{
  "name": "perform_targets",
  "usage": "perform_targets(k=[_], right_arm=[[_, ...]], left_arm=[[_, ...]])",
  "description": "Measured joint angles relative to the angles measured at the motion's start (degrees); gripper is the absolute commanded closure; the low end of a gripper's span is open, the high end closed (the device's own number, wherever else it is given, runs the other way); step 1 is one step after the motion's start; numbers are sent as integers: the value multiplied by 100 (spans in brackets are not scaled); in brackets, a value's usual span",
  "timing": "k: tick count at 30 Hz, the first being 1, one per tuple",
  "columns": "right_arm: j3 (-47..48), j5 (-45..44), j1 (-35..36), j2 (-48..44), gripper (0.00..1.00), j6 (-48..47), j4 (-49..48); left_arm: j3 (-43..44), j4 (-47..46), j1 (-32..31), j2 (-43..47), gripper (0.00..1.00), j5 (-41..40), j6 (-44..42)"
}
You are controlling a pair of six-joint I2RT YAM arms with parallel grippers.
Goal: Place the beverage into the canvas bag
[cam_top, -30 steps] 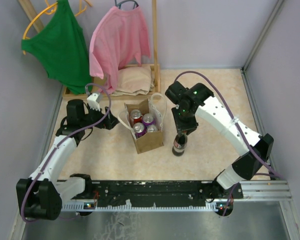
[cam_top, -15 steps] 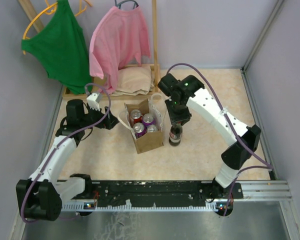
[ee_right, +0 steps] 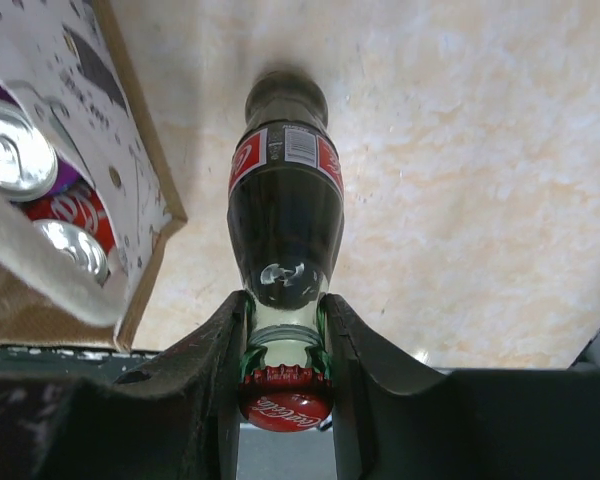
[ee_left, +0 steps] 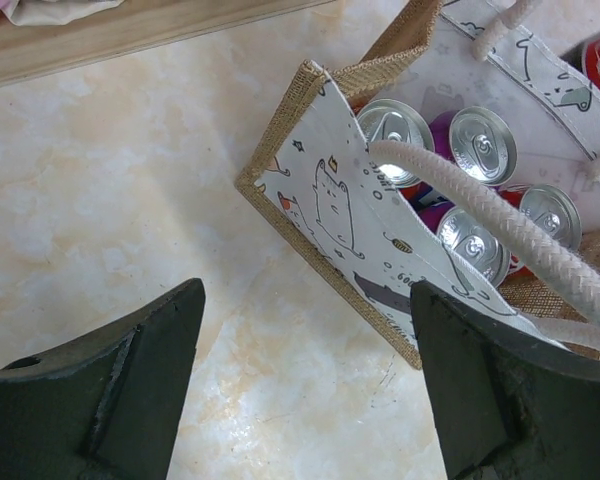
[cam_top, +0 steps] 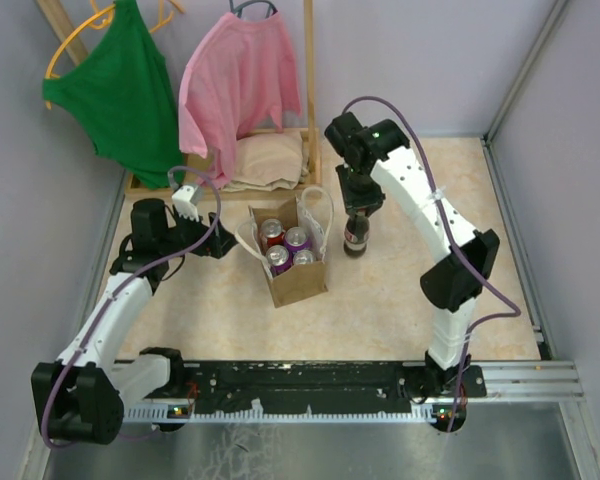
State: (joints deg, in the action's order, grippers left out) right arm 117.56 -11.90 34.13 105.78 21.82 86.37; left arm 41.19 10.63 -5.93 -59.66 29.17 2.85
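The beverage [ee_right: 285, 220] is a dark cola bottle with a red label and a red cap. It stays upright just right of the canvas bag [cam_top: 298, 283], outside it. My right gripper [ee_right: 285, 330] is shut on the bottle's neck under the cap, seen from above as the right gripper [cam_top: 358, 205] over the bottle [cam_top: 356, 237]. Whether the base touches the table I cannot tell. The bag [ee_left: 330, 200] is tan with a white printed lining and white rope handles [ee_left: 500, 225], and holds several cans [ee_left: 483, 145]. My left gripper [ee_left: 305, 330] stands open and empty left of the bag.
A wooden rack [cam_top: 310, 100] at the back carries a green shirt [cam_top: 125, 90] and a pink shirt [cam_top: 235, 85], with a folded beige cloth [cam_top: 268, 160] at its foot. Grey walls close in the table on the left, back and right.
My right arm has carried the bottle from the bag's near right corner toward the back, along the bag's right side. The left arm has not moved.
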Motion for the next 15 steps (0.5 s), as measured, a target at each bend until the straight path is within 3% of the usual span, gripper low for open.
perform_targets(k=[8,15], right_arm=[[1967,74,-492,1287,100,-326,66],[2170,81,-640,1517,100,-431,-240]], left_arm=[[-15,-11,0,155,10,-2,17],[-92,-17,0,247,11,-2,17]])
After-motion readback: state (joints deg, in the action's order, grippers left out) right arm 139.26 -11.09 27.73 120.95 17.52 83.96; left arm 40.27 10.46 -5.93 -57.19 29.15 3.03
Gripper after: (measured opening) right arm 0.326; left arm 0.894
